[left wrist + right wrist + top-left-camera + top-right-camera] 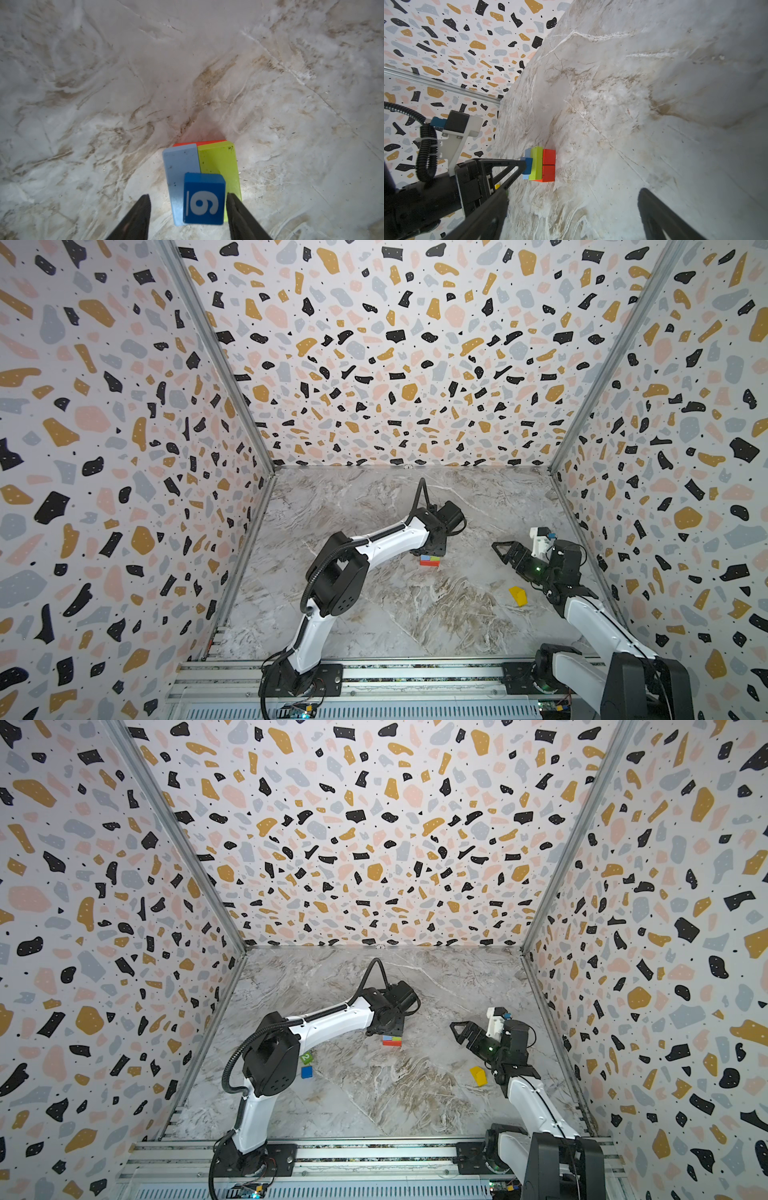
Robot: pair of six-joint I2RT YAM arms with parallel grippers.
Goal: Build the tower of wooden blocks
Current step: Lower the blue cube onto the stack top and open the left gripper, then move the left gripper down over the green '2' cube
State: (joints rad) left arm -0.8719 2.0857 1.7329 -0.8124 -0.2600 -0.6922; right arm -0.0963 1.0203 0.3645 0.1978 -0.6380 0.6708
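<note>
The wood block tower (pixel 429 561) (pixel 392 1040) stands mid-table: two red slabs (pixel 549 165) at the bottom, with a light blue slab (pixel 179 166) and a lime slab (pixel 219 160) side by side on them. A blue cube marked 6 (pixel 203 199) rests on top. My left gripper (pixel 188 195) straddles that cube from above and is open. One finger (pixel 143 214) stands clear of the cube and the other (pixel 239 214) is close beside it. My right gripper (pixel 500 551) (pixel 575 192) hangs open and empty to the right of the tower. A yellow wedge (pixel 518 595) (pixel 478 1075) lies near it.
A green cube marked 2 (pixel 306 1057) and a blue cube (pixel 306 1072) lie by the left arm's elbow, hidden behind it in one of the top views. Patterned walls close the table (pixel 415 614) on three sides, and the rail (pixel 395 672) runs along the front.
</note>
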